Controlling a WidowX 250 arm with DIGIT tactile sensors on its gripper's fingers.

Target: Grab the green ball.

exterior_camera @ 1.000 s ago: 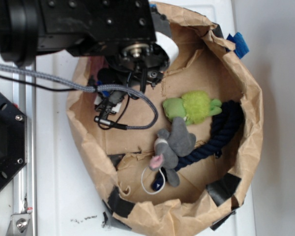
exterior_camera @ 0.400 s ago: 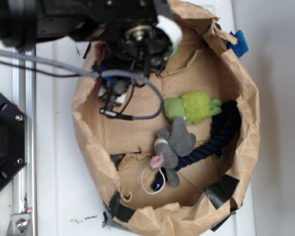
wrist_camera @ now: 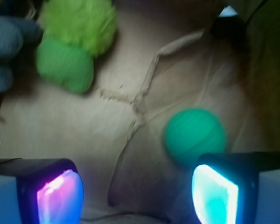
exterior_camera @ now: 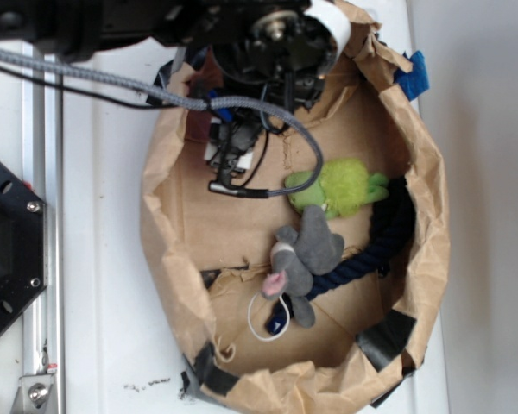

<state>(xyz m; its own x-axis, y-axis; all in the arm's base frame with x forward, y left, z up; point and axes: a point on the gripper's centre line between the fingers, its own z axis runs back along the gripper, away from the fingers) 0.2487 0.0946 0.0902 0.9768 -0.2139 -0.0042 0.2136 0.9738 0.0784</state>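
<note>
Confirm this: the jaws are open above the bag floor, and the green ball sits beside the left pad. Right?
Not quite. In the wrist view the green ball sits beside the right pad, the one glowing cyan, not the left. The jaws are indeed open above the bag floor.

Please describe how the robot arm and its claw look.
The arm is black metal with small screw holes. A grey braided cable and thin black wires hang from it. In the wrist view, the claw has dark fingers with glowing pads: one pink-purple, one cyan.

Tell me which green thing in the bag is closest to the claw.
The green ball, smooth and round, lies just ahead of the open claw, off toward one finger. The fuzzy lime-green plush toy lies farther away.
</note>
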